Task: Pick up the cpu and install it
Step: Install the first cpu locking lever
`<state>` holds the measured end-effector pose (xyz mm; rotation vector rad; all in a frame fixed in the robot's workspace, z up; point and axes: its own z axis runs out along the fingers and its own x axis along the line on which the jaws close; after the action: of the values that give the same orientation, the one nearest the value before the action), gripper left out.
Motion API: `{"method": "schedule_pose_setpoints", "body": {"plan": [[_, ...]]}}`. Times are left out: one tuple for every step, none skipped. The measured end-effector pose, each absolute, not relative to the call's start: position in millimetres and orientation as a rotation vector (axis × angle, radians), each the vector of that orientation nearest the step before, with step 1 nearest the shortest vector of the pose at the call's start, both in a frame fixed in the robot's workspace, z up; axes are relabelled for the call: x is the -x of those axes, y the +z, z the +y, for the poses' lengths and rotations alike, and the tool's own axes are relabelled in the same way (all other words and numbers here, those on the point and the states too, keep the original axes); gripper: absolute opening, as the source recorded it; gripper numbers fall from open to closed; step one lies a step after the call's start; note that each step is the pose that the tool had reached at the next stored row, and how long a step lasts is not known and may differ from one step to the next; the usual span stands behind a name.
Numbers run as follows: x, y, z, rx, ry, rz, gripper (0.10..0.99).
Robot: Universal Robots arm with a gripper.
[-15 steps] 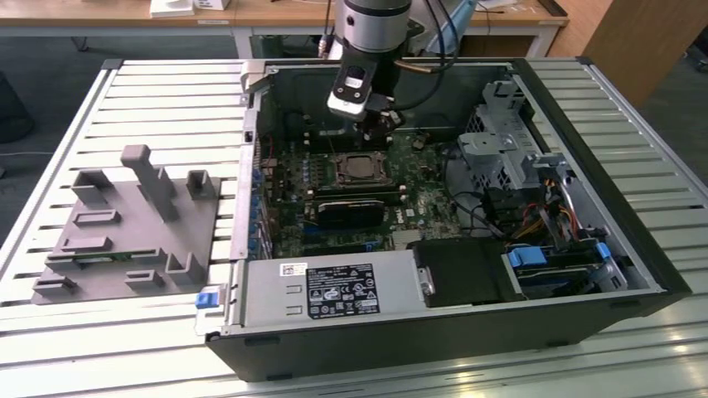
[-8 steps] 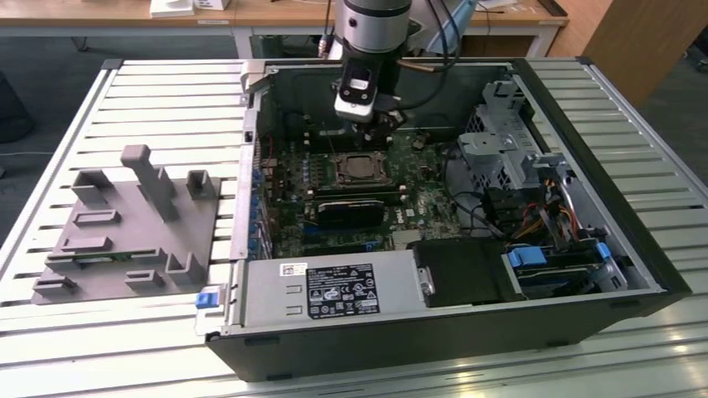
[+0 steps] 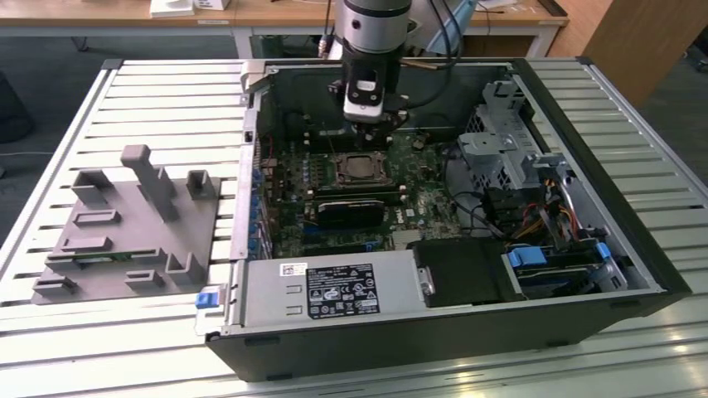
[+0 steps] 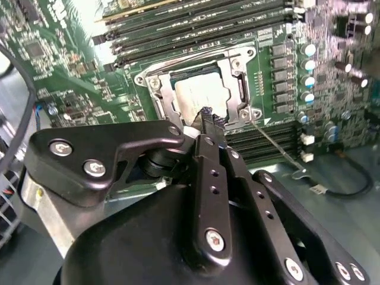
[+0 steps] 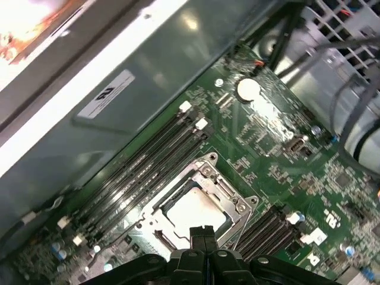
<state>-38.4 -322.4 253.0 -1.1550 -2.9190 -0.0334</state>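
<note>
One open computer case (image 3: 619, 274) lies on its side on a slatted metal table (image 3: 166, 75), and its green motherboard (image 3: 437, 203) faces up inside. One metal socket frame (image 3: 356, 170) sits near the middle of that board, and the cpu (image 3: 359, 169) lies flat within it, silver top up; the same chip shows in the first wrist view (image 5: 193, 209) and in the second wrist view (image 4: 199, 96), seated square inside the frame (image 4: 237, 77). One black heatsink block (image 3: 351, 213) rests on the board just beside the socket, on the near side in the exterior view. One power supply box (image 3: 327, 294) with a label fills the case's near corner, and a drive cage (image 3: 515, 145) with bundled cables occupies the exterior view's right side. Memory slots run in two banks flanking the socket, four slots (image 5: 142, 172) countable in the bank toward the case wall in the first wrist view. One gray fixture plate (image 3: 122, 236) with upright posts stands on the table outside the case, at the exterior view's left. The gripper (image 4: 206, 114) hangs directly over the socket, fingertips pressed together with no gap between them, holding nothing, its tip just above the cpu; contact cannot be judged.
</note>
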Motion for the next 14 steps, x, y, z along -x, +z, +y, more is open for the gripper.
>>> {"method": "schedule_pose_setpoints", "body": {"plan": [[38.4, 253.0, -322.4, 1.131, -0.033, -2.928, 0.106], [38.4, 253.0, -322.4, 1.109, -0.033, -2.936, 0.106], [38.4, 253.0, -322.4, 1.089, -0.033, -2.944, 0.106], [38.4, 252.9, -322.4, 1.067, -0.033, -2.952, 0.106], [38.4, 252.9, -322.4, 1.047, -0.033, -2.959, 0.106], [38.4, 252.9, -322.4, 1.024, -0.033, -2.967, 0.106], [38.4, 252.9, -322.4, 1.002, -0.033, -2.974, 0.106], [38.4, 252.8, -322.4, 0.938, -0.033, -2.994, 0.106], [38.4, 252.8, -322.4, 0.912, -0.033, -3.002, 0.106], [38.4, 252.7, -322.4, 0.892, -0.033, -3.008, 0.106], [38.4, 252.8, -322.4, 0.871, -0.033, -3.014, 0.106], [38.4, 252.7, -322.4, 0.85, -0.033, -3.02, 0.106], [38.4, 252.7, -322.4, 0.83, -0.033, -3.025, 0.106], [38.4, 252.7, -322.4, 0.81, -0.033, -3.03, 0.106]]}}
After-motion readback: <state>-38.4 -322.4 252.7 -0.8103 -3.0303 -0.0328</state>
